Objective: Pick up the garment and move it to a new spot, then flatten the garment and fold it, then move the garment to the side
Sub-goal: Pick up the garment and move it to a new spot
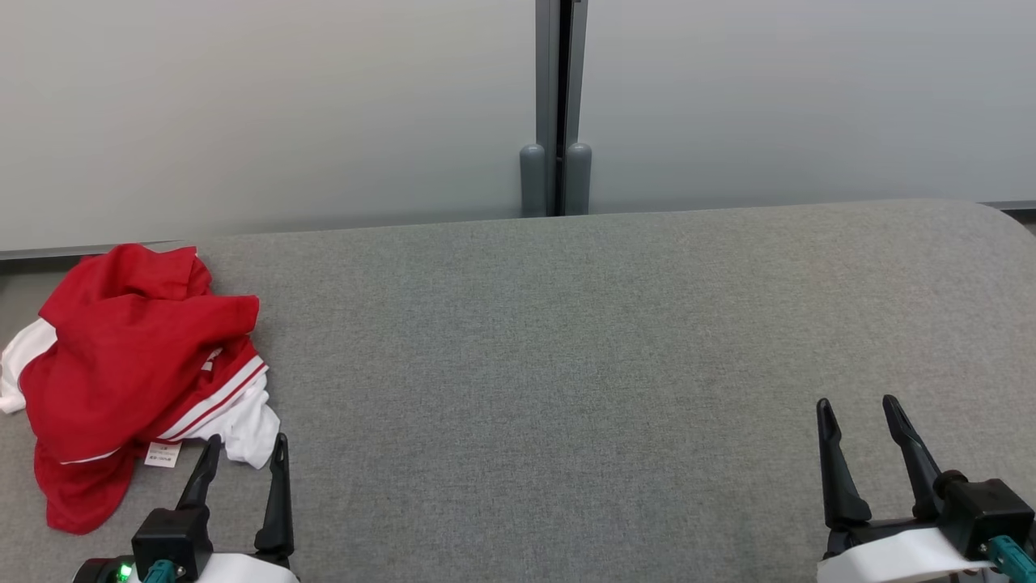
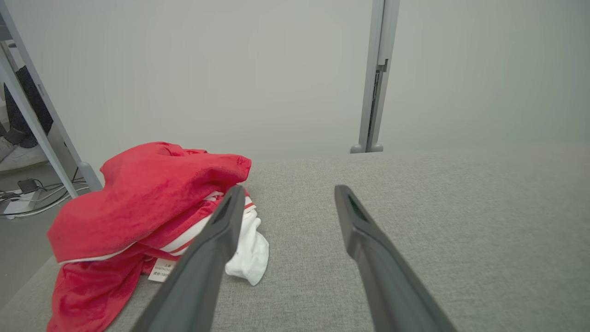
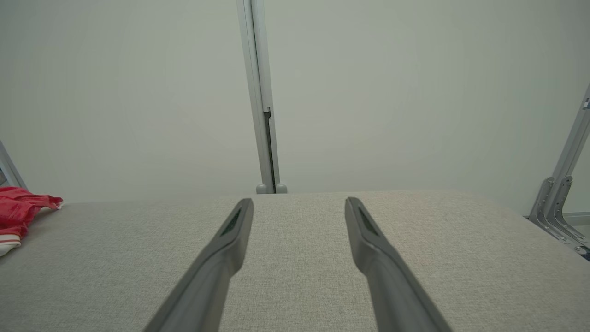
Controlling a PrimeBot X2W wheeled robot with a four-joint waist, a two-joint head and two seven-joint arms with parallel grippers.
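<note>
The garment [image 1: 133, 364] lies in a crumpled heap at the far left of the grey fabric desk [image 1: 566, 364], red on top with white parts and red-and-white striped bands showing underneath. Its left side reaches the desk's left edge. A small white label [image 1: 163, 453] pokes out at the near side of the heap.

My left hand [image 1: 248, 441] hovers low at the near left of the desk, its two fingers spread wide apart with nothing between them. The garment sits ahead of it and to its left. The tip of my left finger [image 1: 212, 447] is just beside the white fold [image 1: 251, 425] at the heap's near right corner, and I cannot tell whether they touch. The gap between my fingers faces bare desk to the right of the heap.

My right hand [image 1: 856, 402] is at the near right of the desk, fingers likewise spread and holding nothing, well apart from the garment. Behind the desk stand pale wall panels joined by a grey post [image 1: 556, 105].
</note>
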